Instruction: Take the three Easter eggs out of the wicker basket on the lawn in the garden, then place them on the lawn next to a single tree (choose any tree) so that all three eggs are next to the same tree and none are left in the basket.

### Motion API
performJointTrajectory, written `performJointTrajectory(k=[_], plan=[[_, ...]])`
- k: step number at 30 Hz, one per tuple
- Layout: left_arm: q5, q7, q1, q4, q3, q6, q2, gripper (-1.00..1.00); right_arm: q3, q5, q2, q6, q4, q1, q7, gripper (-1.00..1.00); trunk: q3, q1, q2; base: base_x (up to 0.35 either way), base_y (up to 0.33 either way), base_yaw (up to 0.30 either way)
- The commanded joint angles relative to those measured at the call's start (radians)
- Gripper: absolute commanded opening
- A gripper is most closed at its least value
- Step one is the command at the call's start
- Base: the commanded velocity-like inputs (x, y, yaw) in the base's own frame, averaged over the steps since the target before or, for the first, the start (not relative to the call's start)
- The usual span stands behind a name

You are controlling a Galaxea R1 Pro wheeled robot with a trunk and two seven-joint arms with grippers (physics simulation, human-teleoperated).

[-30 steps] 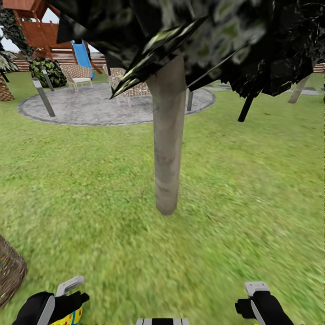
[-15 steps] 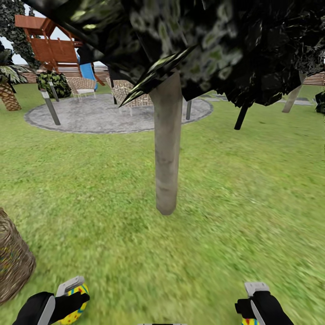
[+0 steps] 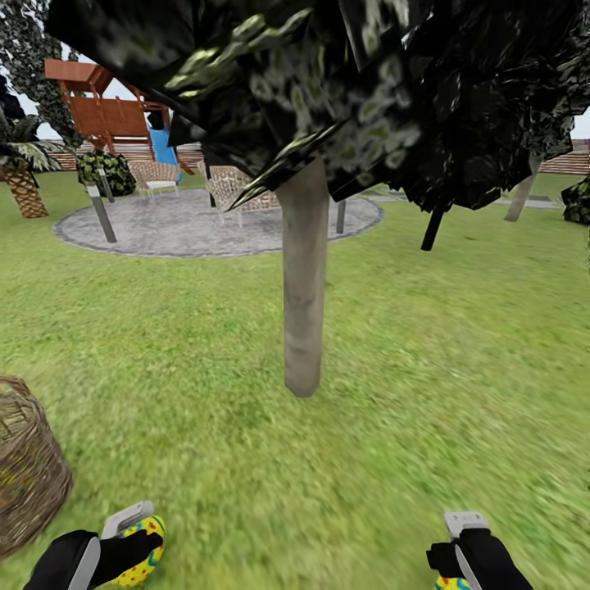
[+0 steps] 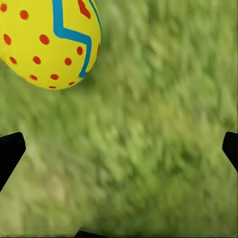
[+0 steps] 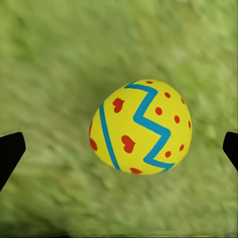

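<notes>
While the wicker basket point(image 3: 24, 463) sits left of the tree point(image 3: 304, 287), open lawn point(image 3: 459, 344) surrounds the trunk. Both claws, left gripper point(image 3: 123, 533) and right gripper point(image 3: 459, 545), are released above an Easter egg point(image 4: 47, 42) and a second egg point(image 5: 141, 126). Since earlier, the view tilted up.

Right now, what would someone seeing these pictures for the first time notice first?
The tree: its pale trunk rises mid-lawn under a dark crown. Next, two yellow Easter eggs with blue zigzags lie on the grass, one beneath the left gripper, one beneath the right gripper. The wicker basket sits far left.

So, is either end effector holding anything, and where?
Nothing: left end effector is open beside one egg; right end effector open around another egg, untouched.
</notes>
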Motion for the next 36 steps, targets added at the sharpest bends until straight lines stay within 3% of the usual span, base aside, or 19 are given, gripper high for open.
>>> performJointTrajectory(k=[1,7,13,33,36], plan=[[-0.002,-0.006,0.0,-0.001,0.002,0.005,0.0,1.0,0.0,0.002,0.0,0.005,-0.001,0.0,-0.001,1.0,0.003,-0.001,0.0,-0.332,0.006,0.0],[-0.002,-0.007,0.0,0.0,0.002,0.006,0.0,1.0,-0.003,0.0,-0.002,0.004,0.003,0.0,0.003,1.0,0.026,-0.004,0.001,-0.303,0.001,0.0],[-0.002,-0.009,0.0,0.019,0.002,0.006,0.0,1.0,-0.005,0.001,-0.003,0.003,0.027,0.0,0.003,1.0,0.026,-0.004,0.001,-0.029,0.0,0.0],[-0.002,-0.007,0.0,0.021,0.002,0.006,0.0,1.0,-0.001,0.002,-0.001,0.003,0.029,0.0,-0.001,1.0,0.104,-0.013,0.006,0.0,0.0,0.0],[-0.002,-0.007,0.0,0.021,0.002,0.006,0.0,1.0,-0.001,0.002,0.0,0.003,0.029,0.0,-0.001,1.0,0.113,-0.024,0.026,0.0,0.0,0.0]])
